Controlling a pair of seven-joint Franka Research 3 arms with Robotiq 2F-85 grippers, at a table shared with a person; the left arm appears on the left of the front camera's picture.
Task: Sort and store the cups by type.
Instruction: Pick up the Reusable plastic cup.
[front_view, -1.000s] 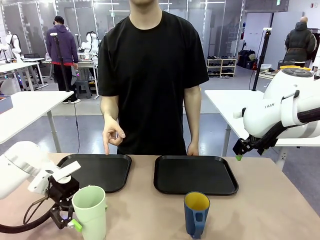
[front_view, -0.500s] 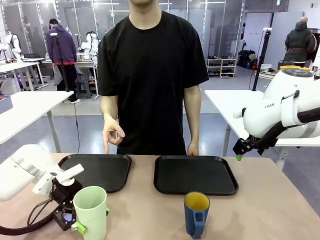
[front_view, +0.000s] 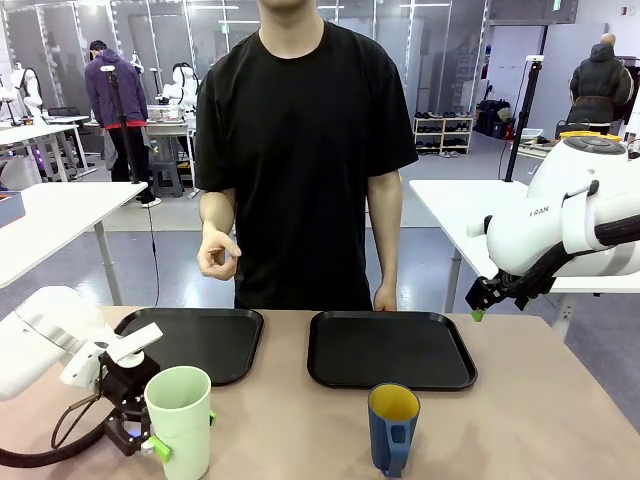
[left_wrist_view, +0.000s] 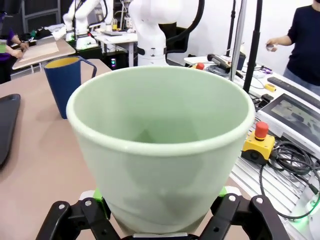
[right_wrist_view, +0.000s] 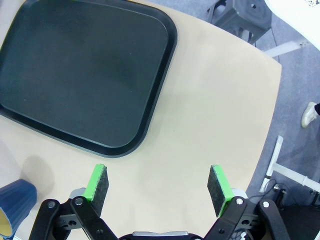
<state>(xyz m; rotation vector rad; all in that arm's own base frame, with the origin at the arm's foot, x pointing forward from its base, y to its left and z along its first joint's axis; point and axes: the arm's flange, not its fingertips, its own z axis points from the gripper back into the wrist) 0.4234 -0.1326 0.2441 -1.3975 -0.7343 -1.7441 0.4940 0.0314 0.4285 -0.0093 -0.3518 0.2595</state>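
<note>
On the near left of the desk (front_view: 540, 420), the left claw (front_view: 183, 435) is clamped around the middle of the tall green cup (front_view: 180, 410). The blue mug (front_view: 393, 428) stands untouched just in front of the right tray (front_view: 340, 350). The right claw (right_wrist_view: 158, 184) hangs wide apart, holding nothing. Neither cup is on a tray yet, so the sorting looks barely begun.

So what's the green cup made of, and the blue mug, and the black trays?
The green cup looks like plastic or glazed ceramic, I can't tell which: smooth, thick rounded rim, soft sheen. The blue mug looks similar, duller outside, yellow inside. The black trays look like plastic: dull finish, moulded raised rims.
</note>
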